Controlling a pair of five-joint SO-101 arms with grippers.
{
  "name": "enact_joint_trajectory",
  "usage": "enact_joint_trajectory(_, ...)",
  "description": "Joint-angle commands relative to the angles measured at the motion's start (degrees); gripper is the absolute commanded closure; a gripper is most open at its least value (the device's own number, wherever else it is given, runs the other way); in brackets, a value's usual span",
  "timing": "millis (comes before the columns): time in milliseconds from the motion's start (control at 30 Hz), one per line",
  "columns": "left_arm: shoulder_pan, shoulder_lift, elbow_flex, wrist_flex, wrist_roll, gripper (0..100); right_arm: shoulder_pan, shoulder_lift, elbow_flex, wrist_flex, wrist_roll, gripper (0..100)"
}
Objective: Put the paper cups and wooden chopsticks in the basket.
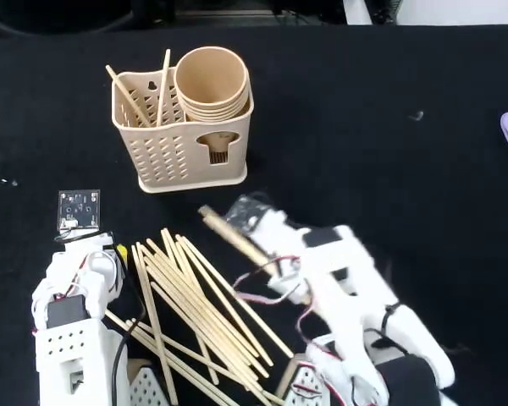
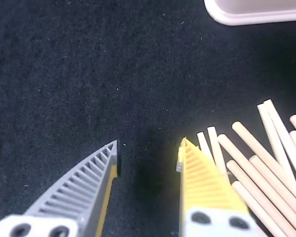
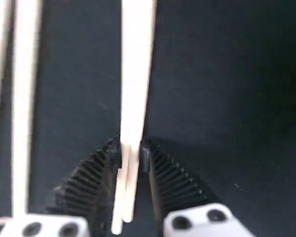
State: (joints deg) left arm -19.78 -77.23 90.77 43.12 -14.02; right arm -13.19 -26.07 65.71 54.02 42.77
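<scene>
- The step in hand, as I read it, is shifting the held chopsticks (image 3: 136,74) aside on the worktop with the right arm's end effector (image 3: 130,145), to let go and grip them afresh.
- For the basket later, I'd lift them clear of the loose chopsticks (image 1: 199,309) first. Then tip them towards upright and bring the lower ends in over the rim.
- Aim for the compartment where the standing chopsticks (image 1: 163,85) already lean. The other one holds the stack of paper cups (image 1: 212,78).
- The grip sits close to one end, so the long free length could swing or pivot. When it comes to the basket, a slow carry seems wise, letting go only once the ends are below the rim.
- The right end effector is closed tight on the held chopsticks (two of them, it looks like). The toothed jaws pinch from both sides and a short stub pokes out behind.
- From above, the held chopsticks (image 1: 224,230) point roughly towards the basket, near it but not over it.
- The left arm's end effector (image 2: 148,148) hangs spread open over the bare black worktop (image 1: 389,152), gripping nothing.
- Its yellow finger (image 2: 204,187) sits right by the ends of the loose chopsticks. I can't tell whether it touches them.
</scene>
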Motion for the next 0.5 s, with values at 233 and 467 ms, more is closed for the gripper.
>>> enact_joint_trajectory(233,-0.2,-0.5,-0.2,-1.0,0.4,80,4.4,-0.4,-5.8,3.8,1.9,98.7)
enact_joint_trajectory(467,-0.2,-0.5,-0.2,-1.0,0.4,80,0.4,-0.4,-10.4,4.2,-9.8,86.4)
